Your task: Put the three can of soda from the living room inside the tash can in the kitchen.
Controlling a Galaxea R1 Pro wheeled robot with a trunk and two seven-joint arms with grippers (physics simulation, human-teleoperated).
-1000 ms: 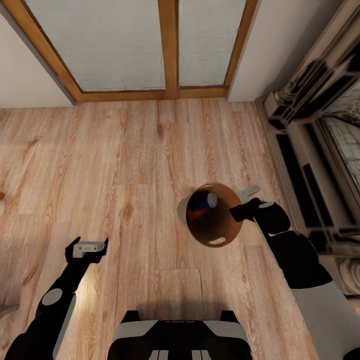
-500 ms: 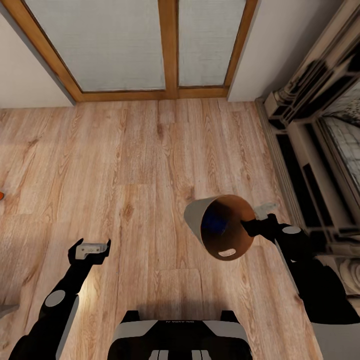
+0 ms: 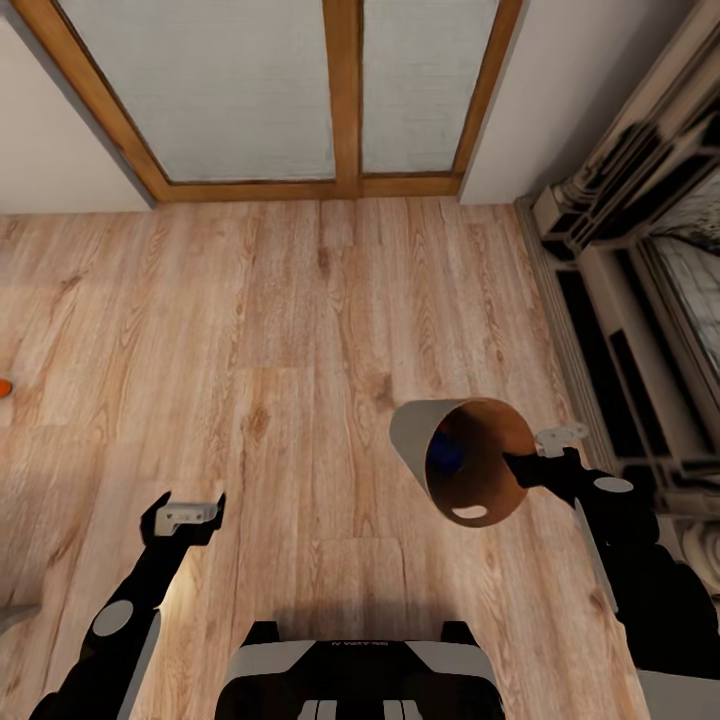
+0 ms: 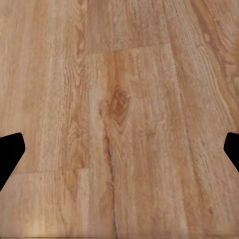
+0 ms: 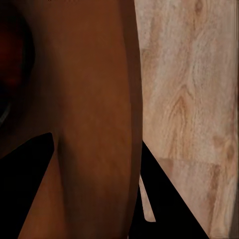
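Observation:
The tash can [image 3: 420, 435], pale grey outside and copper-brown inside, hangs tilted above the wood floor with its mouth facing me. My right gripper [image 3: 543, 456] is shut on its rim, one finger inside and one outside. A dark blue can of soda [image 3: 447, 456] lies deep inside it. In the right wrist view the brown inner wall [image 5: 84, 99] stands between the dark fingers [image 5: 169, 204]. My left gripper [image 3: 186, 514] hovers open over bare floor at the lower left, with nothing between its fingertips [image 4: 10, 154]. A small orange bit [image 3: 3, 387] shows at the left edge, too cut off to identify.
Wood-framed panelled doors [image 3: 345, 100] close off the far wall. A pale moulded fireplace surround [image 3: 620, 300] runs along the right side, close to my right arm. Open plank floor [image 3: 250, 320] lies ahead and to the left. My own base [image 3: 360, 665] is at the bottom.
The right arm has carried the bin to the right and toward me, and it now tilts further. The orange colour inside it no longer shows. The left gripper has drifted slightly nearer.

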